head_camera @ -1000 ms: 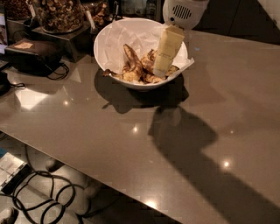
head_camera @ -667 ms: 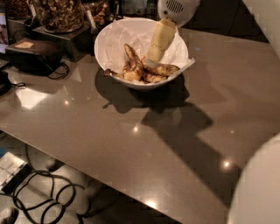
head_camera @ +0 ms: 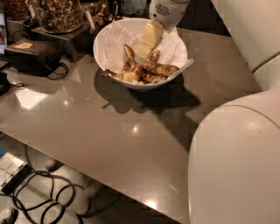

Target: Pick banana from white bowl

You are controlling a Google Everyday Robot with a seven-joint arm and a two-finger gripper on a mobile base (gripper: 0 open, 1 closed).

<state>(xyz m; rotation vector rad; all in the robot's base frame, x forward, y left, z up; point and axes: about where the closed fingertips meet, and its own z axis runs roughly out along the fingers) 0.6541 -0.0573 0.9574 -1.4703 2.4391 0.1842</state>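
The white bowl point(head_camera: 99, 53) stands at the back of the grey table point(head_camera: 109, 131), lined with crumpled white paper. Several brown-blotched bananas lie piled in it. The longest, darkest one, the banana point(head_camera: 161, 68), lies across the right of the pile. Another point(head_camera: 129, 54) points up at the left. My gripper point(head_camera: 143, 53) reaches down into the bowl from above, its cream tip at the middle of the pile, just left of the dark banana's stem end. I cannot tell whether it touches fruit.
A glass jar of brown snacks point(head_camera: 57, 13) stands on a metal stand point(head_camera: 65, 39) left of the bowl. A black device point(head_camera: 30, 56) with a cable sits beside it. My arm's pale shell point(head_camera: 236, 162) fills the right. Cables point(head_camera: 43, 197) lie on the floor.
The gripper has moved left and lower into the bowl, onto the banana pile. My arm's pale shell has swung into the right side of the view.
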